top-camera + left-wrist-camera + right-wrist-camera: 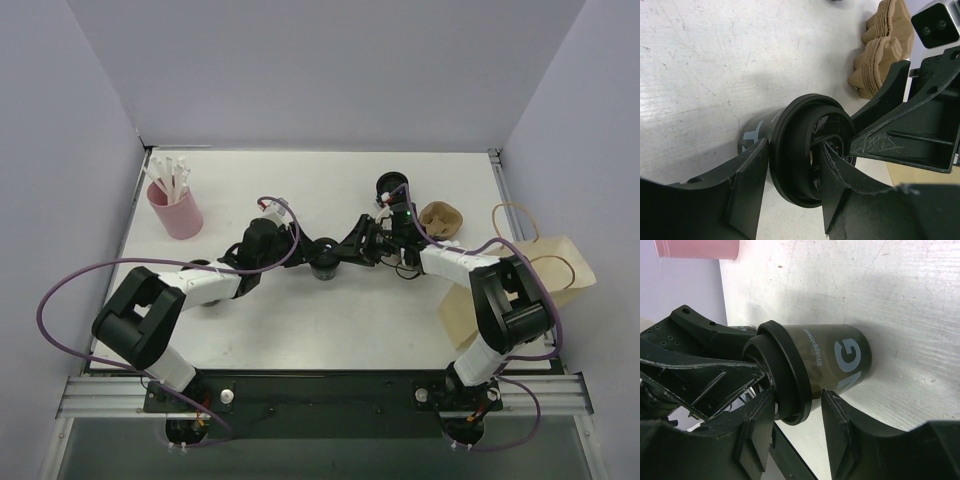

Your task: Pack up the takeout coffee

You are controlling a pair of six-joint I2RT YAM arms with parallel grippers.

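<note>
The takeout coffee (325,265) is a small black cup with a black lid, standing mid-table between both grippers. My left gripper (306,256) reaches it from the left. In the left wrist view, the left gripper (792,172) is shut on the lid (795,150), one finger (747,185) under the rim and the other across the lid's top. My right gripper (347,254) comes in from the right. In the right wrist view, the right gripper (797,405) straddles the lid rim of the cup (835,362), open, with bare table showing between one finger (840,425) and the cup.
A pink cup of white sticks (175,205) stands at the back left. A brown moulded cup carrier (440,218) lies right of centre, with a stack of black rings (390,185) behind it. A brown paper bag (557,257) stands open at the right edge.
</note>
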